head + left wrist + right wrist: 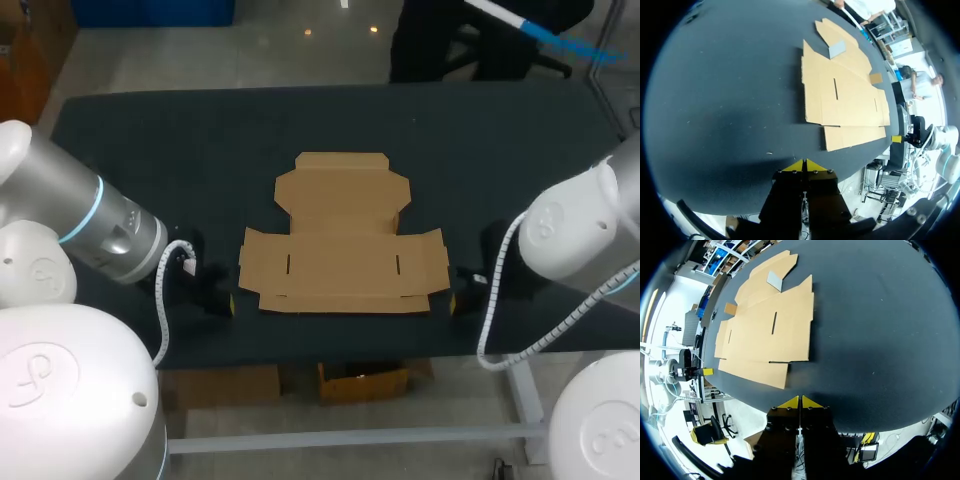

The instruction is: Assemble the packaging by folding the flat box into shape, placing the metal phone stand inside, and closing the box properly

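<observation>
A flat, unfolded brown cardboard box (342, 250) lies in the middle of the dark table (180, 140), with its flaps spread out. A small flap stands up on each side of the box's back panel. My left gripper (228, 303) is low by the table's front edge, just left of the box (845, 95), shut and empty. My right gripper (453, 303) mirrors it just right of the box (765, 330), also shut and empty.
Bare dark tabletop (730, 100) surrounds the box on all sides. The table's front edge (340, 355) runs close behind both grippers. Cartons stand on the floor under the table's front.
</observation>
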